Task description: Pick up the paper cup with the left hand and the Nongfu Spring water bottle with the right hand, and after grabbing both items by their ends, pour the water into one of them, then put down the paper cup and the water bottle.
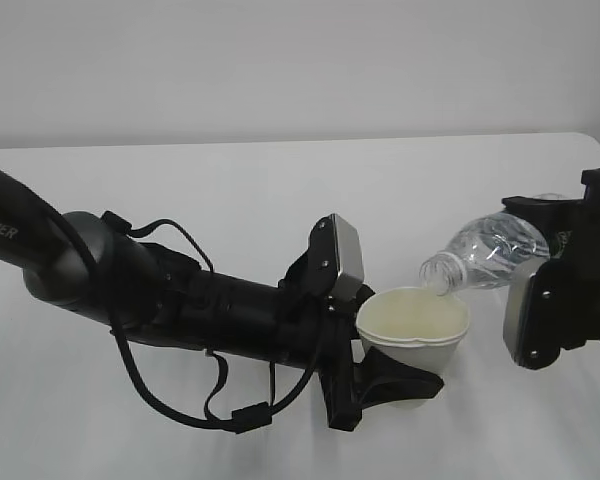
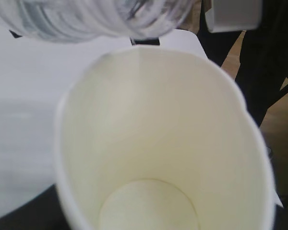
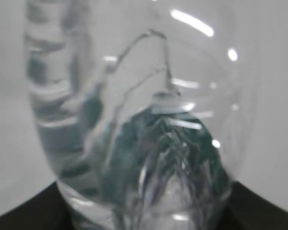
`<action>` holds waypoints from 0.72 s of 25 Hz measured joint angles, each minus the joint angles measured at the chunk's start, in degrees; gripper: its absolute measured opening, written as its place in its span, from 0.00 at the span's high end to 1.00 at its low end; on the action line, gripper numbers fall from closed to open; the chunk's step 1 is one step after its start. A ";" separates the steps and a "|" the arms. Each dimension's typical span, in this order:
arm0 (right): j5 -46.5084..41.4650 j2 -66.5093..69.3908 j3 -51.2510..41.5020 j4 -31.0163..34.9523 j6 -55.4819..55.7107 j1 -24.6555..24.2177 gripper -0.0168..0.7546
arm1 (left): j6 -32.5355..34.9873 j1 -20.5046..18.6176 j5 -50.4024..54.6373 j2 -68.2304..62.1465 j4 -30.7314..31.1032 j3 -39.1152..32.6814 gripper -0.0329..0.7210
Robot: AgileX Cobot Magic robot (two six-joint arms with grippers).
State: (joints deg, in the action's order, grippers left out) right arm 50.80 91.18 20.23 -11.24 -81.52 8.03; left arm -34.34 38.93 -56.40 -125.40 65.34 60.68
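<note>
My left gripper [image 1: 408, 362] on the "PIPER" arm is shut on the white paper cup [image 1: 412, 328] low on its wall and holds it upright off the table. The cup [image 2: 153, 143] fills the left wrist view; its cream bottom looks dry. My right gripper [image 1: 552, 232] is shut on the base end of the clear Nongfu Spring water bottle [image 1: 490, 250]. The bottle lies tilted, and its open neck points left and down over the cup's far right rim. The bottle's ribbed body [image 2: 96, 17] is to the right of the cup and fills the right wrist view [image 3: 144, 124]. I cannot make out the water.
The white table [image 1: 280, 190] spreads under both arms; its back edge and right corner show at the upper right. The left arm's cables [image 1: 215, 385] loop low over the table. In the left wrist view the dark right arm [image 2: 273, 57] stands just behind the cup.
</note>
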 joint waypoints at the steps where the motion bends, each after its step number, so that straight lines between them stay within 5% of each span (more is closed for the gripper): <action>1: 0.50 0.00 0.00 0.56 -0.25 0.00 0.44 | 0.00 0.00 0.00 0.00 0.00 0.00 0.39; 18: 2.75 0.00 0.00 1.27 -1.03 0.00 0.44 | 0.00 0.00 0.22 -1.37 -0.85 0.08 0.39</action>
State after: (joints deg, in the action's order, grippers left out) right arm 53.56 91.18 20.23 -9.96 -82.55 8.03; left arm -34.34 38.93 -56.18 -126.77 64.49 60.76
